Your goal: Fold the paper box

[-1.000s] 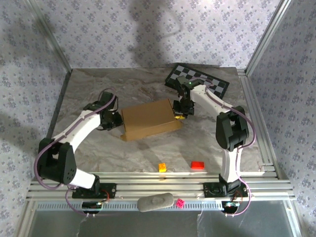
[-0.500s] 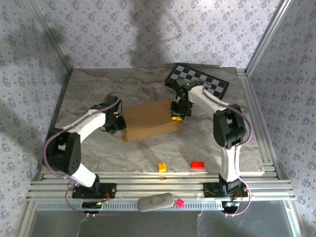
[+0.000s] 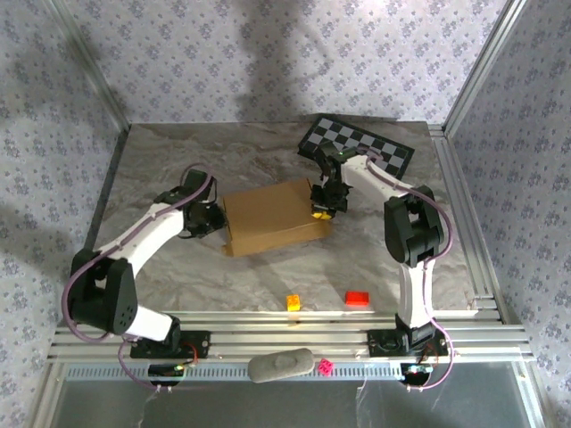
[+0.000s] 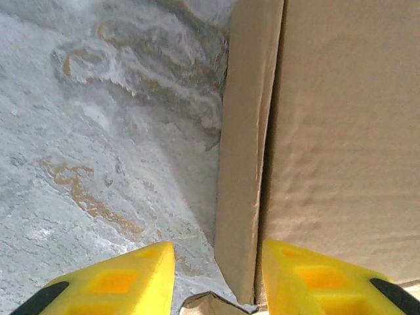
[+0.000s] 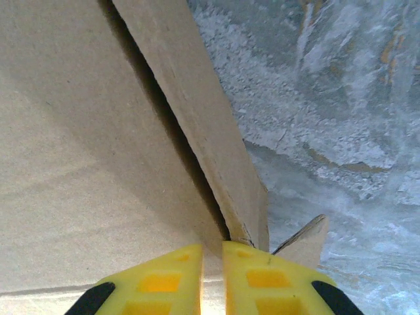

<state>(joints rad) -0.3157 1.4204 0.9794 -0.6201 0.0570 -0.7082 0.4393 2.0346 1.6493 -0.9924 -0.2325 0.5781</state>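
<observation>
We see a marble table [image 3: 169,160] with the paper box [image 3: 272,216] lying mid-table between both arms. Our left gripper [image 4: 216,262] stands apart, astride the box's left wall. Our right gripper [image 5: 213,259] is pressed nearly together at the right wall's edge.

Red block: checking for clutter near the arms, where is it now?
In the top view the red block lies near the table's front edge, right of the orange cube.
</observation>
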